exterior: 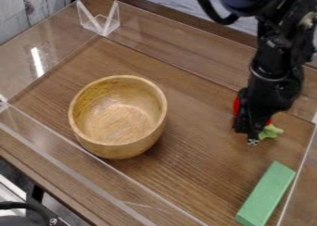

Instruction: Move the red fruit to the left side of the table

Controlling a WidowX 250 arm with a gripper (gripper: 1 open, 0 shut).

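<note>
My gripper pointing straight down, jaws narrow at red fruit, low on table. Fruit directly beneath me, green leaves poking out right. Wooden bowl lies left, across likely path; left side beyond it.

Open wood across the middle and far left; clutter sits at the right and around the rim.

The wooden bowl fills the left-centre of the table. From it, bare tabletop runs toward 12 and 1 o'clock, and a band stays free at 3 o'clock between it and the gripper. The arm stands over the red fruit, blocking the right side. A green block lies at 5 o'clock. Low clear walls ring the edges.
</note>
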